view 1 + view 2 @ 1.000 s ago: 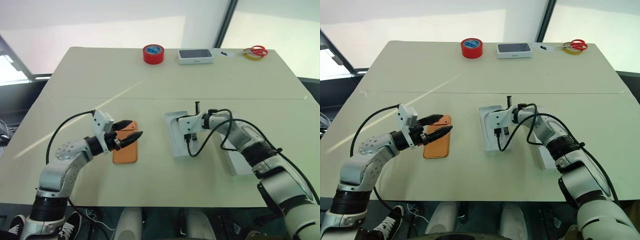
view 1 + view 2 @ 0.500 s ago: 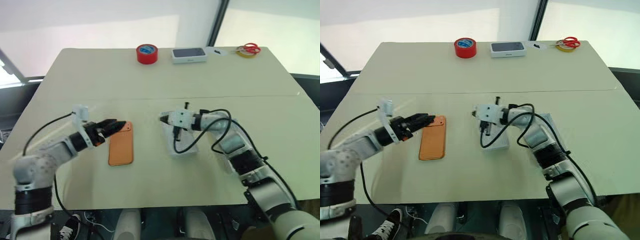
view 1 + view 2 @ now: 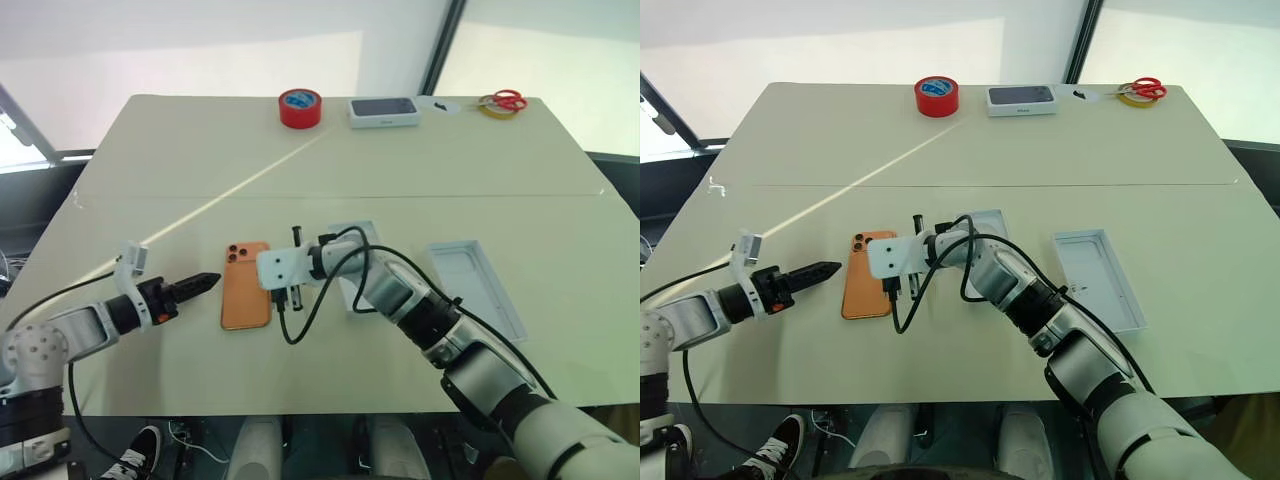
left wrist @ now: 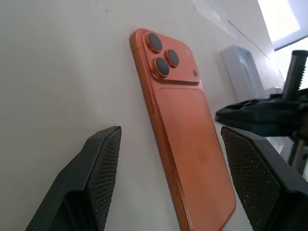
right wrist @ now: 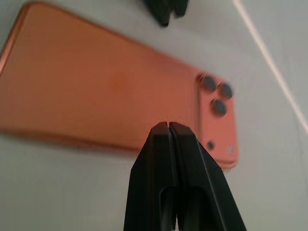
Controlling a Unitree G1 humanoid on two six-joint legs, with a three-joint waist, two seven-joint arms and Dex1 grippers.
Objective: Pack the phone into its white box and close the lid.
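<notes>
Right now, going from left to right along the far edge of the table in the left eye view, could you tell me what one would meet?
Red tape roll → dark-topped white box → small dark item → yellow tape roll with the red-handled scissors lying on it.

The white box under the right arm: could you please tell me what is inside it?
The white box shows a bare far end. The right arm and its black cable cover the rest, so that part cannot be checked. The phone lies outside it, on the table.

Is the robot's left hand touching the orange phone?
Apart. In the left wrist view, bare table shows between the phone and each of the left gripper's open fingers.
</notes>
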